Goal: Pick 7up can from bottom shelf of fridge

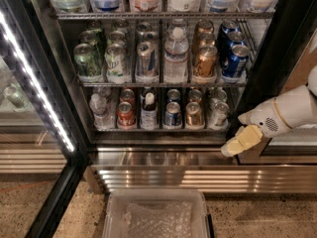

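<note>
The fridge (265, 58) stands open in front of me. On its bottom shelf (158, 129) a row holds a small bottle, a red can, a dark bottle, a blue can, a bronze can and, at the right end, the pale silver 7up can (218, 114). It stands upright in its lane. My gripper (233, 147) hangs outside the fridge at the lower right. It points left and down, just right of and below the 7up can. It holds nothing.
The rack above holds green and silver cans, a tall water bottle (176, 56), bronze cans and blue cans. The open glass door with a white LED strip (34, 83) stands at the left. A ribbed steel base (173, 177) runs below. A clear plastic bin (156, 214) sits on the floor.
</note>
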`<state>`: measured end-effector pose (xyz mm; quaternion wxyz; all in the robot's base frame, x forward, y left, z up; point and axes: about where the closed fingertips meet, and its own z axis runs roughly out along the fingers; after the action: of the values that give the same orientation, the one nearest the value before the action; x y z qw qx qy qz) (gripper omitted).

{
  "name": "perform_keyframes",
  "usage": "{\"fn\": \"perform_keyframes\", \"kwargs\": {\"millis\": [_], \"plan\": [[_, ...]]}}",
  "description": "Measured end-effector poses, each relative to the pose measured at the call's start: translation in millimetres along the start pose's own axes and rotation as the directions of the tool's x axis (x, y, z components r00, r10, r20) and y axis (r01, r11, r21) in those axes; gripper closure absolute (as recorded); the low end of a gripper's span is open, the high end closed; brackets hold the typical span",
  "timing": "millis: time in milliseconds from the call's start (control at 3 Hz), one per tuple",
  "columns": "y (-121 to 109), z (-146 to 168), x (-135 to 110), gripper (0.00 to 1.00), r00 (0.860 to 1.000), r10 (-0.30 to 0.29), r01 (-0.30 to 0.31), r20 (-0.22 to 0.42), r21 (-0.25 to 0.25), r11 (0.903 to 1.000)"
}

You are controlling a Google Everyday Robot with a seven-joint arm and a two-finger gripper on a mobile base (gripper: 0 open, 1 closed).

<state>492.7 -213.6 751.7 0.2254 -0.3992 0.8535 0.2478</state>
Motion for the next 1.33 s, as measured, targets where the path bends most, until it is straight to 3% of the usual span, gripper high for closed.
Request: {"fn": "perform_keyframes", "kwargs": {"millis": [333, 1000, 1333], "plan": [[-34.1, 76.8, -6.3, 0.00, 0.999, 0.016, -0.013, 0.046, -0.047, 0.9988], [-40.0, 85.2, -3.3, 0.00, 0.998, 0.029, -0.027, 0.056, -0.027, 0.9993], [-60.3, 90.0, -7.6, 0.00, 0.996, 0.010, -0.014, 0.085, 0.047, 0.9988]]}}
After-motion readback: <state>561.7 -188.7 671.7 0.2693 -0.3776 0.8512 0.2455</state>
